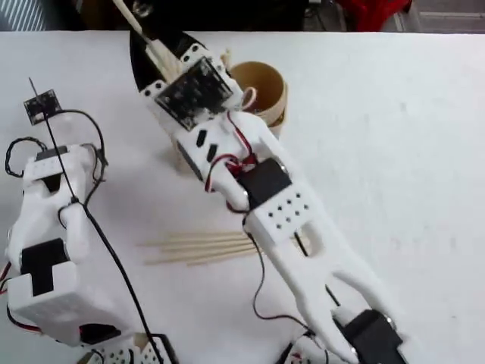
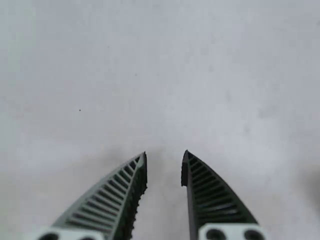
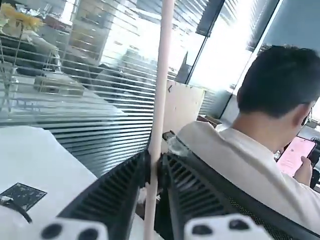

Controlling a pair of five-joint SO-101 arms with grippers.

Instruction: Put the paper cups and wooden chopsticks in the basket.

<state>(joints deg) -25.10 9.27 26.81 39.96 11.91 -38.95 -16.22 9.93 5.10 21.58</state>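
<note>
Between R jaws, 1 chopstick (image 3: 161,75), pinched tight

The left arm (image 1: 53,227) is sitting folded at the left side of the desk (image 1: 394,114), with the left jaws pointing down and standing slightly apart, holding nothing. The right arm (image 1: 303,235) is stretching diagonally toward the far edge, with the right jaws tilting upward and pinching a wooden chopstick (image 3: 161,75).

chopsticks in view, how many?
5 at least: one chopstick clamped in the right gripper, about four in a loose bundle on the table. The right arm covers the bundle's end, so more may be hidden.
</note>
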